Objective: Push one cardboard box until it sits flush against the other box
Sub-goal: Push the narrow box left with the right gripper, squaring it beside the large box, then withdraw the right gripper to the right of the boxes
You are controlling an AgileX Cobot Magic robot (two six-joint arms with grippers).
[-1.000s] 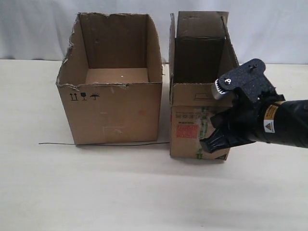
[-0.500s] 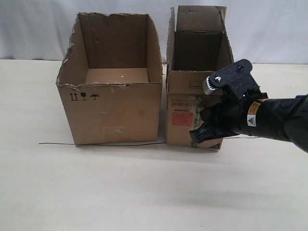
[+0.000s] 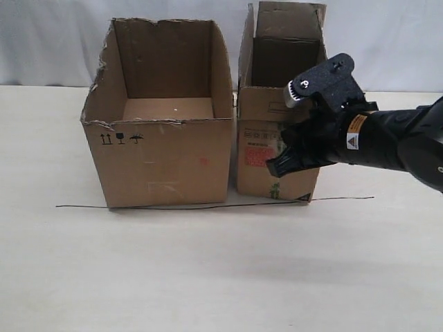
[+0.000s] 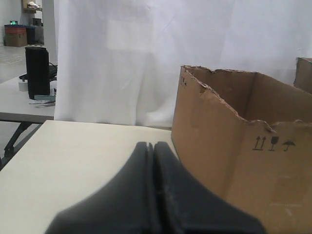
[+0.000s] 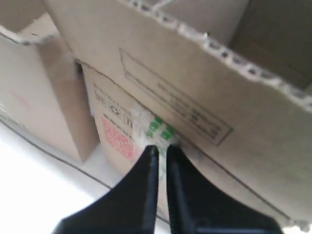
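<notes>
The narrow cardboard box [image 3: 261, 119], with its red label [image 3: 255, 156] and upright flaps, stands just right of the wide torn-rimmed box [image 3: 163, 162]. A thin gap shows between their lower walls. My right gripper [image 3: 275, 168] is shut, its tips pressed against the narrow box's front on the green-printed tape [image 5: 161, 127]. The right wrist view shows the right gripper [image 5: 162, 147], the narrow box [image 5: 195, 97] and a corner of the wide box [image 5: 53, 107]. My left gripper [image 4: 149, 145] is shut and empty, held apart from the wide box [image 4: 234, 161]; the exterior view does not show it.
A thin black line [image 3: 173, 207] runs across the pale table [image 3: 208, 277] along the boxes' front bases. White curtain [image 3: 387, 41] hangs behind. In the left wrist view a grey side table [image 4: 24, 105] with dark equipment stands beyond the table edge.
My right gripper has pushed the narrow box left and back. The gap to the wide box has shrunk to a sliver, and the box front now sits behind the black line.
</notes>
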